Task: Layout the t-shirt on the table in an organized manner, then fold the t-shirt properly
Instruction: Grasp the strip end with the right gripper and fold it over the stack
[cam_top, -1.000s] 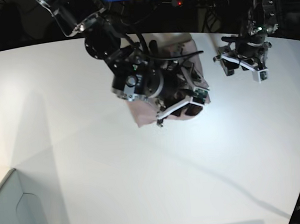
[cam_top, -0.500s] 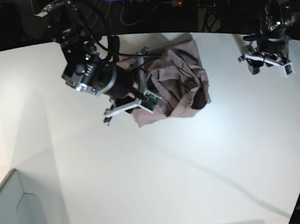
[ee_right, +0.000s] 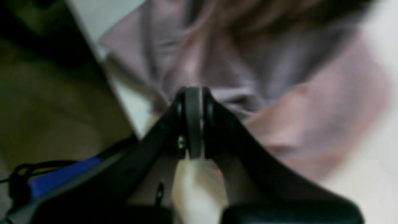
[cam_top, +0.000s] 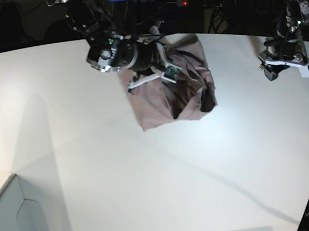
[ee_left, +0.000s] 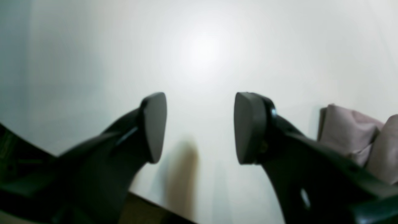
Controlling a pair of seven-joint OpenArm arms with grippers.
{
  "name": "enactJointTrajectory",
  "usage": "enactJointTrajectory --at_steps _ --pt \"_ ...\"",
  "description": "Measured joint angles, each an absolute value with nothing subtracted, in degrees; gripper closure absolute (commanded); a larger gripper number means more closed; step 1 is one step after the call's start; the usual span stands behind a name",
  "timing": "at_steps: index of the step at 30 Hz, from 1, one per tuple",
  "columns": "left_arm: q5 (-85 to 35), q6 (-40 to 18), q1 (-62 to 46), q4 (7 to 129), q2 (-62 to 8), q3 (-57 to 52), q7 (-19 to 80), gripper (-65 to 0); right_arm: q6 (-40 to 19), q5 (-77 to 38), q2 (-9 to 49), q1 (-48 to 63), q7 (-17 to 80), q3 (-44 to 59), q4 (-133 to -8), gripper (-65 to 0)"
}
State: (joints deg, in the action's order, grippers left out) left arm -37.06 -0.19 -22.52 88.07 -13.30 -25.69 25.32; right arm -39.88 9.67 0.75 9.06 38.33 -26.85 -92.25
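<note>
So the t-shirt (cam_top: 171, 90) is bunched in a heap near the table's (cam_top: 148, 175) far edge. The right tool (ee_right: 193, 123) is pinched tight at the heap's edge, probably to drag it flat. The left tool (ee_left: 199, 127) hangs spread wide, empty, off to the side.

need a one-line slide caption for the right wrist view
Right gripper shut, its tips at a fold of the crumpled mauve t-shirt near the white table's far edge.
</note>
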Motion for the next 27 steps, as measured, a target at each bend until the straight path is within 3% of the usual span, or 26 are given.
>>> enactJointTrajectory --at_steps 7,15,21,27 --pt "-37.2 -0.2 -23.1 88.1 -13.2 -27.4 25.5 -33.8 -39.9 9.3 1.1 9.2 38.3 -36.2 -91.1 0.0" --pt "-37.1 -0.2 -24.1 88.1 -13.2 -30.4 25.5 -33.8 -39.9 9.4 3.5 8.8 38.5 -31.5 -102.9 0.0" --pt "-37.1 -0.2 -25.8 88.1 -13.2 -30.9 25.4 -33.8 -39.9 10.0 -0.3 2.2 39.0 -24.6 -102.3 0.0" --pt "-37.1 -0.2 -26.9 88.1 -13.1 -30.9 25.5 -33.8 -39.9 9.6 -5.4 -4.6 39.2 -24.8 -90.4 0.0"
